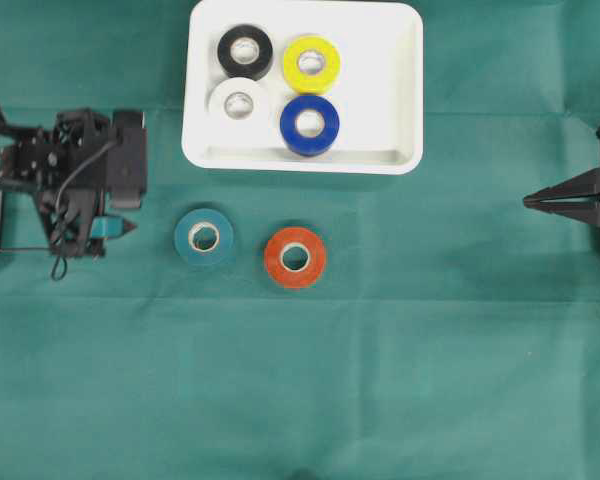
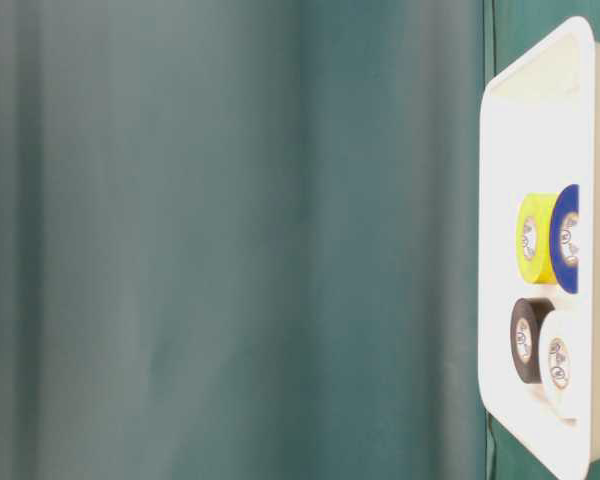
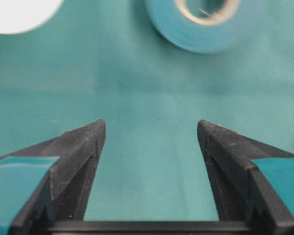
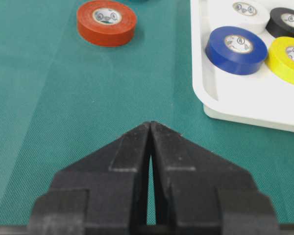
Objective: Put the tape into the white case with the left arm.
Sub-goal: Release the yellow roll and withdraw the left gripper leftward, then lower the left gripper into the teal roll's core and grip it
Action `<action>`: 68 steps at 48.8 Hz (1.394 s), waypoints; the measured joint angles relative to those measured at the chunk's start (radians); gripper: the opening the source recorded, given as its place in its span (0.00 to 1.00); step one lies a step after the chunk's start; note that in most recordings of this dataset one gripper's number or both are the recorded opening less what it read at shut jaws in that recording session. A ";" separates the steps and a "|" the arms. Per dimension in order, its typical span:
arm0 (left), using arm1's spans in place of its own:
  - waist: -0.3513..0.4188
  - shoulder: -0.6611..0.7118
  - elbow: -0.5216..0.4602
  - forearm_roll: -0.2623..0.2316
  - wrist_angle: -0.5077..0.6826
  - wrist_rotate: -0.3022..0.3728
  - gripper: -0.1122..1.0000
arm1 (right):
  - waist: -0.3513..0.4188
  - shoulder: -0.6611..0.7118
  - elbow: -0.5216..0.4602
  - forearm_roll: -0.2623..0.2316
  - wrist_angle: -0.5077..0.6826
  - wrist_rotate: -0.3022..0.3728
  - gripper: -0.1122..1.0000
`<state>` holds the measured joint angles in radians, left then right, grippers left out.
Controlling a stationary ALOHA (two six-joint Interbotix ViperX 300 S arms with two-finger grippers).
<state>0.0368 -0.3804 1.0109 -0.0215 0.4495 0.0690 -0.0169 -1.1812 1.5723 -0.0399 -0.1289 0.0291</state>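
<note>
A teal tape roll (image 1: 204, 237) lies flat on the green cloth, with an orange tape roll (image 1: 295, 257) to its right. The white case (image 1: 400, 40) stands behind them and holds several rolls: black (image 1: 245, 50), yellow (image 1: 311, 63), white (image 1: 239, 102) and blue (image 1: 309, 124). My left gripper (image 1: 135, 210) hovers left of the teal roll, open and empty. In the left wrist view the gripper (image 3: 151, 125) has only cloth between its fingers, and the teal roll (image 3: 206, 24) lies ahead, slightly right. My right gripper (image 1: 527, 201) is shut at the far right.
The right wrist view shows the shut gripper (image 4: 150, 123) over bare cloth, the orange roll (image 4: 107, 22) ahead on the left and the case's rim (image 4: 245, 115) on the right. The case's corner (image 3: 19, 12) shows at the left wrist view's top left.
</note>
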 measured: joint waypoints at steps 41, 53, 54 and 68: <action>-0.095 -0.049 0.026 -0.003 -0.011 -0.026 0.73 | 0.000 0.000 0.000 0.000 0.000 0.000 0.01; -0.112 -0.040 0.006 -0.002 -0.037 -0.025 0.73 | 0.000 0.000 0.000 0.000 0.000 0.000 0.01; -0.114 -0.034 0.002 -0.003 -0.041 -0.021 0.73 | 0.000 0.000 0.000 0.000 0.002 0.000 0.01; -0.140 0.074 -0.075 -0.002 -0.060 -0.002 0.73 | 0.000 0.000 0.000 0.000 0.002 -0.002 0.01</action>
<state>-0.1028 -0.3068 0.9357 -0.0230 0.3896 0.0675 -0.0169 -1.1812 1.5723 -0.0399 -0.1273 0.0276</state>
